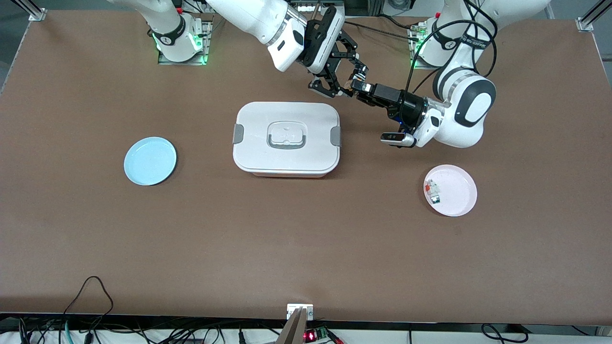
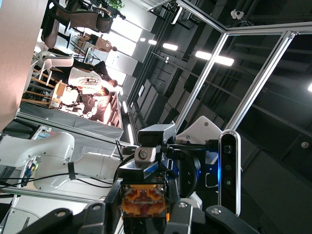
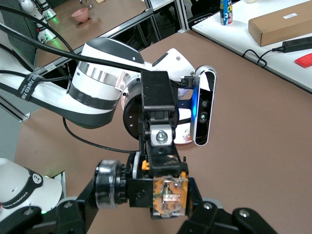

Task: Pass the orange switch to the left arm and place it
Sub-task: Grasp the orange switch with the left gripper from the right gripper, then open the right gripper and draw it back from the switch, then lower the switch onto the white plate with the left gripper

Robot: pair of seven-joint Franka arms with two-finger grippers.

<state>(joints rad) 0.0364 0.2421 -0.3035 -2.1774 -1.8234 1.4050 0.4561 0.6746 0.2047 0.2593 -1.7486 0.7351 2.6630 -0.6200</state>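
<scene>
**Orange switch held between the two grippers, above the table beside the box**

The orange switch (image 1: 352, 86) is hanging in the air at the meeting point of both arms, over bare table between the box (image 1: 286, 139) and the left arm's base, a little toward the left arm's end. In the left wrist view its orange end (image 2: 145, 201) is sitting squarely between that gripper's fingers, and in the right wrist view its tan and orange face (image 3: 170, 193) is showing just ahead of the right gripper's fingers.

The left gripper (image 1: 359, 89) is reaching in level from its end of the table, its fingers closed onto the switch. The right gripper (image 1: 338, 85) is coming down from its arm, its fingers spread around the switch; whether they are actually pressing on it is hard to say, so it may only be bracketing the part.

The box is lying shut on the table, nearer to the front camera than both grippers and clear of them. A blue plate (image 1: 150, 160) is sitting toward the right arm's end. A pink plate (image 1: 456, 192) toward the left arm's end is carrying a small white, red and green part (image 1: 433, 191).
</scene>
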